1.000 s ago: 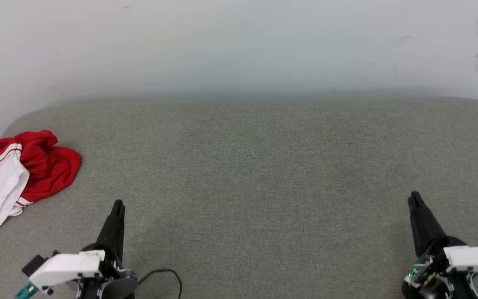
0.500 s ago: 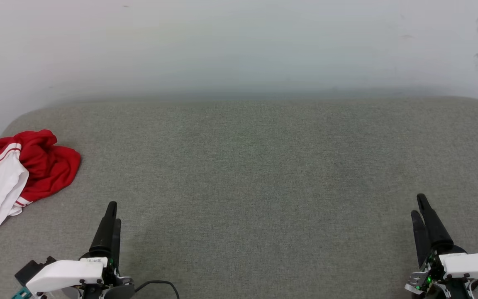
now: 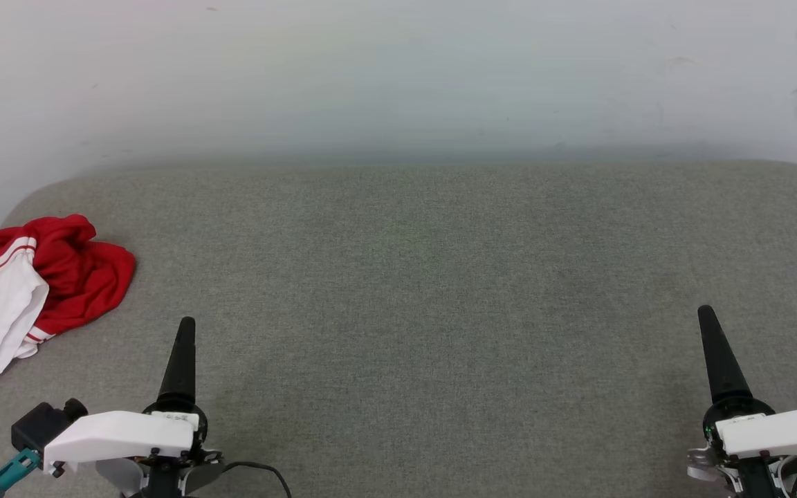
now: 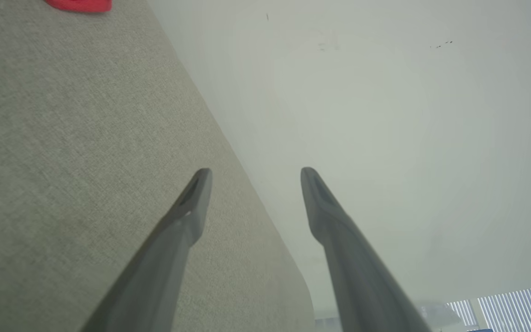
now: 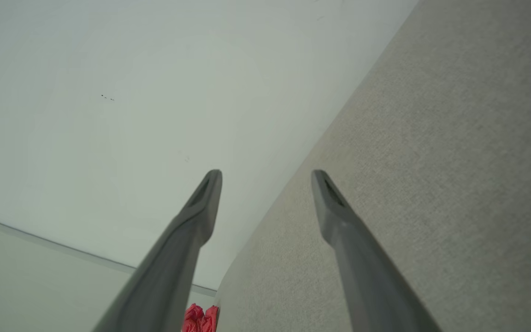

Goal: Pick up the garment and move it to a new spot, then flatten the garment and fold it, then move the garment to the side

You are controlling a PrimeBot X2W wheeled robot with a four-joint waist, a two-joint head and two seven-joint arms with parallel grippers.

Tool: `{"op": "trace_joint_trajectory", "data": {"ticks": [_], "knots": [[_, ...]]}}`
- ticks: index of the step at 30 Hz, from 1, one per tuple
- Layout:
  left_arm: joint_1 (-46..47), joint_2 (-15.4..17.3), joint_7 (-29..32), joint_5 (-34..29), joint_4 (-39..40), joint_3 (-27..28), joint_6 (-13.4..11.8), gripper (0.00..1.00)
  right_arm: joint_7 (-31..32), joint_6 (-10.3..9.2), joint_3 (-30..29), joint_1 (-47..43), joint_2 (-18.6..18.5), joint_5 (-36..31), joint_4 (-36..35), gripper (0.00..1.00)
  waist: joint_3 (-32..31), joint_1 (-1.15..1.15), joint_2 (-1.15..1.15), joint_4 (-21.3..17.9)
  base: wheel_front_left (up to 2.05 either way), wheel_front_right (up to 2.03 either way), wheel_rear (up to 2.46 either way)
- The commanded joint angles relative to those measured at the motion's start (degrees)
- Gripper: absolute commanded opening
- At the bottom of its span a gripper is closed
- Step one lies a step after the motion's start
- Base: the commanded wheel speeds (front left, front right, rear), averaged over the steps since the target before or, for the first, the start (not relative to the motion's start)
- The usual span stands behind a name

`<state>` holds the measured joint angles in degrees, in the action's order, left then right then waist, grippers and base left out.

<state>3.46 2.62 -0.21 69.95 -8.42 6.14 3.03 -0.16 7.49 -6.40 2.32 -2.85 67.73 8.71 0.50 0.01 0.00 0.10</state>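
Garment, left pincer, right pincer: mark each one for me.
garment (image 3: 84, 277): head view, on its crumpled red part.
left pincer (image 4: 256, 171): left wrist view, midway between its open fingertips.
right pincer (image 5: 266, 172): right wrist view, midway between its open fingertips.

A bare, lab-like test room: a grey fabric-covered surface (image 3: 440, 277) with rounded corners stands against a plain white wall (image 3: 398, 69), scuffed above its far right corner, slatted blinds (image 4: 519, 304) beyond one end.

garment (image 3: 59, 277): red, white, striped trim | surface (image 3: 440, 311): grey-green weave | wall (image 3: 398, 76): pale
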Motion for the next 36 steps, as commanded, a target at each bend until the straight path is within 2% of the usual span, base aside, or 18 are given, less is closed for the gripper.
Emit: {"op": "trace_joint_trajectory", "data": {"ticks": [1,14,25,27,36], "knots": [[0.27,0.17,-0.67,-3.14,1.73,-0.41,-0.71,1.00,-0.70,0.01,0.24,0.53,-0.08,-3.71,-1.99,1.00,0.00,0.00,0.00,0.02,0.00,0.00,0.00],[-0.53,0.20,-3.41,-17.91,4.88,-3.07,-4.64,1.00,-3.45,0.01,1.46,-0.45,-0.08,-19.74,-5.23,1.00,0.04,0.00,0.00,0.13,0.00,0.00,0.00],[-1.08,0.23,-5.47,-27.58,6.12,-4.55,-6.32,1.00,-5.56,0.01,2.29,-1.53,-0.07,-29.01,-5.88,1.00,0.14,0.00,0.00,0.13,0.00,0.00,0.00],[-1.35,0.24,-6.51,-32.43,6.66,-5.32,-6.93,1.00,-6.58,0.01,2.31,-1.89,-0.07,-33.49,-6.13,1.00,0.24,0.00,0.00,0.15,0.00,0.00,0.00],[-1.90,0.25,-8.31,-40.69,7.64,-6.60,-7.06,1.00,-8.31,0.01,2.73,-2.69,-0.07,-41.02,-6.80,1.00,0.39,0.00,0.00,0.24,0.00,0.00,0.00]]}}
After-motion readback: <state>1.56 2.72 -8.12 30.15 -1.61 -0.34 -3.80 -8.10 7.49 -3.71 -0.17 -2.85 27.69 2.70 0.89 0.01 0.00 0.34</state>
